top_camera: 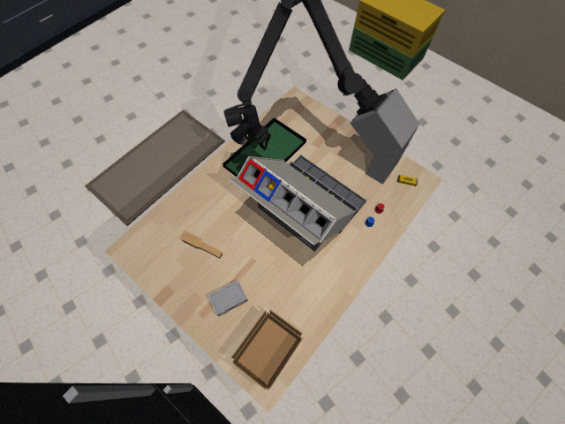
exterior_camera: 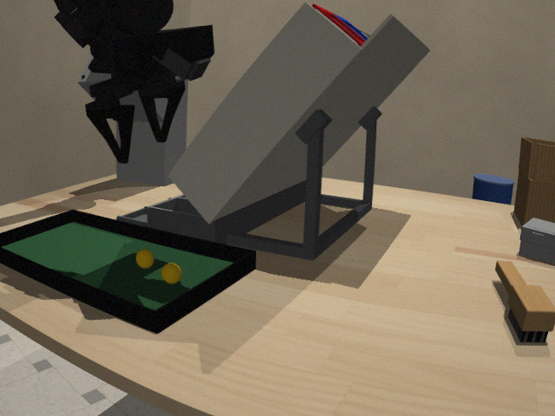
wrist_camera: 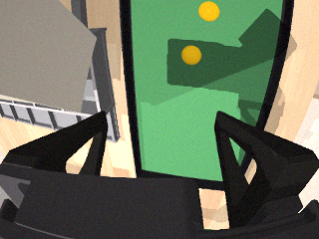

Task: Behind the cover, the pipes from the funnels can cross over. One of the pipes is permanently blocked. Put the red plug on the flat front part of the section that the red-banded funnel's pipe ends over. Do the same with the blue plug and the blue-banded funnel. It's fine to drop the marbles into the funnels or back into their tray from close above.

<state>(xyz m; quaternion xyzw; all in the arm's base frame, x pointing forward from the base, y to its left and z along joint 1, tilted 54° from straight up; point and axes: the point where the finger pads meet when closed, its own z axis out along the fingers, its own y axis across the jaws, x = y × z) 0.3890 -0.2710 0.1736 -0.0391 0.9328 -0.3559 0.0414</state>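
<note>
My gripper (top_camera: 248, 132) is open and empty. It hangs over the green marble tray (top_camera: 264, 146), pointing down. In the wrist view the open fingers frame the tray's near end (wrist_camera: 204, 100). Two yellow marbles (wrist_camera: 191, 55) (wrist_camera: 208, 11) lie farther along the tray and also show in the exterior view (exterior_camera: 171, 272) (exterior_camera: 144, 258). The red-banded funnel (top_camera: 251, 174) and the blue-banded funnel (top_camera: 267, 185) top the grey cover. A yellow marble (top_camera: 272, 185) sits in the blue-banded funnel's mouth. The red plug (top_camera: 379, 208) and the blue plug (top_camera: 369, 222) stand on the table right of the rack. The row of sections (top_camera: 328, 180) lies behind the cover.
The arm's grey base (top_camera: 385, 132) stands at the back right, with a small yellow block (top_camera: 407, 179) beside it. A wooden brush (top_camera: 201, 244), a small grey box with a lid and an open cardboard box (top_camera: 267, 349) lie toward the front. A brown mat (top_camera: 154, 159) lies on the floor to the left.
</note>
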